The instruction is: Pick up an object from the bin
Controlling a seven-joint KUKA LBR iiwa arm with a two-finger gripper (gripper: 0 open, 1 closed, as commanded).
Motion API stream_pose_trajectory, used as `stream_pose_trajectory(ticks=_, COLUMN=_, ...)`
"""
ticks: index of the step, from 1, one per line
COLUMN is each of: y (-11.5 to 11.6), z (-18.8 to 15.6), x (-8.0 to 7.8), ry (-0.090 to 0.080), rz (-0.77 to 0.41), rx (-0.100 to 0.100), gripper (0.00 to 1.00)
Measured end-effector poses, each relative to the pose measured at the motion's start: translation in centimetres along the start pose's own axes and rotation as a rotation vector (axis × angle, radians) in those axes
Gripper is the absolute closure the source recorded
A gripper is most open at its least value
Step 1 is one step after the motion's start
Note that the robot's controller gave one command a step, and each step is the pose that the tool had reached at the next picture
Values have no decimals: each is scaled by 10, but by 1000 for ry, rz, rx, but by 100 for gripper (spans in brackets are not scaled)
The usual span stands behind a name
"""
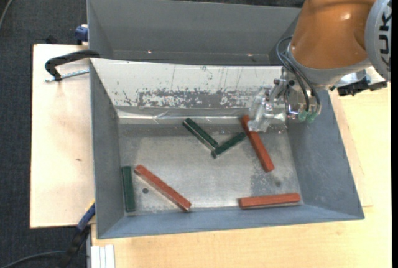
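Orange wrist cover (329, 24) tops your pincer (270, 115); red stick (261, 152) starts right beside it. Open or closed? Can't tell.

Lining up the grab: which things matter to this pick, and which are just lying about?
Likely in play: tool; right red stick, its top end at the tool.
Lying about: centre green sticks; left green stick; left red stick; front red stick.

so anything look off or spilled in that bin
Nothing stands out. All the sticks lie flat inside the bin, none spilled. Two green sticks meet in a V; the end effector is at the upper end of a red stick.
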State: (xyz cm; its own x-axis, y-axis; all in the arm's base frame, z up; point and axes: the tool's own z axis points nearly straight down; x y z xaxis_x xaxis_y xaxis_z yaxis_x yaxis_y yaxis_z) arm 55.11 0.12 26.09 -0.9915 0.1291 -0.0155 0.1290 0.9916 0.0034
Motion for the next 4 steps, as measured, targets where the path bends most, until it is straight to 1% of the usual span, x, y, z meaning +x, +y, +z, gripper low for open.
stream_pose_trajectory(ticks=1, y=0, z=5, x=2, ry=10, rz=0, rx=2, gripper=0)
stream_pose_trajectory(ticks=2, y=-13, z=164, x=-37, ry=20, rz=-83, rx=3, gripper=0)
stream_pose_trajectory(ticks=3, y=-10, z=191, x=-16, ry=17, rz=-411, rx=-1, gripper=0)
stream_pose_trajectory(ticks=4, y=-10, z=190, x=-17, ry=14, rz=-410, rx=-1, gripper=100)
